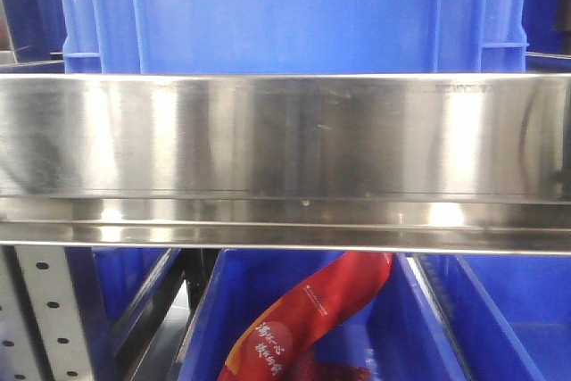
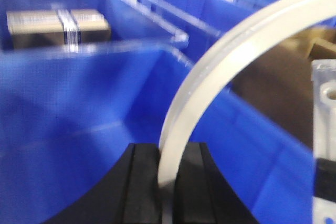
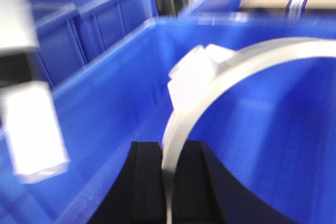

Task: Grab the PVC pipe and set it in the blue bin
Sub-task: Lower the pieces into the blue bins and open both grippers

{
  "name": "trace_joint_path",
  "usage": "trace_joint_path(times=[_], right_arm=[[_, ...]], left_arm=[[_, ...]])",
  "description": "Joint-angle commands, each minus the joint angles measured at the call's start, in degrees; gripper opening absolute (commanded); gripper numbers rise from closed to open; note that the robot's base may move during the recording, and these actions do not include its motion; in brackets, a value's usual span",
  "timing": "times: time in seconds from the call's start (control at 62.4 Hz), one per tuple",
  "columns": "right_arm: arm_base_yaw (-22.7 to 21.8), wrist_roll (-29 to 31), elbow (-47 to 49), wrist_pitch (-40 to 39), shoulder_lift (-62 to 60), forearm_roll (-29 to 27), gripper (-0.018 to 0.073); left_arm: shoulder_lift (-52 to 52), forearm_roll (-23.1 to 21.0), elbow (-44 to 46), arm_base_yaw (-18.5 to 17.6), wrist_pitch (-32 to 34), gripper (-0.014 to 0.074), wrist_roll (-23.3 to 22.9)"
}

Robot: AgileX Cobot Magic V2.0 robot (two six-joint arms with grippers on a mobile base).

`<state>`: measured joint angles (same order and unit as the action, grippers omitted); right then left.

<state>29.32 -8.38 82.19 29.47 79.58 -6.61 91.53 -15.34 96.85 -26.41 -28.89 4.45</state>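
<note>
The curved white PVC pipe (image 2: 220, 61) arcs above the blue bin (image 2: 68, 108). The left gripper (image 2: 167, 166) and the right gripper (image 3: 169, 166) each have their jaws clamped on it. A cardboard box (image 2: 37, 24) sits in the bin behind. A steel shelf rail (image 1: 285, 149) runs across the front of the bins.

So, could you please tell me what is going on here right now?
The robot is holding curved white pipe over an open blue bin. The left gripper and the right gripper are each shut on it, so nothing has been dropped in yet. Whether they share one pipe or hold two, I cannot tell.
</note>
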Motion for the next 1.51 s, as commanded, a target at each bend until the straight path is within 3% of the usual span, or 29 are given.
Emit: trace_joint_path(times=[0.0,0.241,0.289,0.337,0.449,0.529,0.577,0.722,0.85,1.01,1.122,1.235,1.491], right_arm=[[0.04,0.5,0.62,0.53,0.21,-0.16,-0.0134],[0.04,0.5,0.62,0.69,0.31,-0.16,0.0224],[0.04,0.5,0.62,0.69,0.31,-0.16,0.0281],[0.04,0.5,0.62,0.69,0.31,-0.16,0.0319],[0.04,0.5,0.62,1.38,0.31,-0.16,0.033],[0.04,0.5,0.62,2.2,0.31,-0.16,0.0328],[0.04,0.5,0.62,2.55,0.31,-0.16,0.0329],[0.04,0.5,0.62,2.79,0.31,0.09,0.0329],[0.04,0.6,3.31,5.54,-1.88,0.51,0.03],[0.04,1.0,5.31,5.1,-5.84,1.75,0.0074],[0.04,1.0,5.06,5.94,-6.08,6.61,-0.0084],[0.04,1.0,5.06,7.04,-4.74,8.37,-0.0169],[0.04,1.0,5.06,5.51,-6.71,8.72,-0.0169]], left_arm=[[0.4,-0.58,0.79,-0.15,0.43,-0.0111,-0.38],[0.77,-0.7,0.79,-0.15,-0.42,-0.0078,-0.38],[0.77,-0.7,0.79,-0.15,-0.42,-0.0023,-0.38],[0.77,-0.7,0.79,-0.15,-0.57,0.0087,-0.38],[0.77,-0.7,0.79,-0.15,-1.93,0.0316,-0.38],[0.77,-0.7,0.79,-0.15,-3.22,0.0412,-0.38],[0.77,-0.7,0.79,-0.15,-3.83,0.0426,-0.38],[0.77,-0.7,0.91,-0.15,-4.3,0.0407,-0.38],[-1.33,-0.7,2.65,0.21,-6.47,0.0332,-0.38],[-5.31,0.84,3.28,0.53,-6.24,0.0077,-0.38],[-5.94,2.96,3.28,0.53,-6.83,-0.0104,-0.38],[-5.58,5.38,3.28,0.53,-7.48,-0.0111,-0.38],[-7.26,5.6,3.28,0.53,-9.63,-0.0111,-0.38]])
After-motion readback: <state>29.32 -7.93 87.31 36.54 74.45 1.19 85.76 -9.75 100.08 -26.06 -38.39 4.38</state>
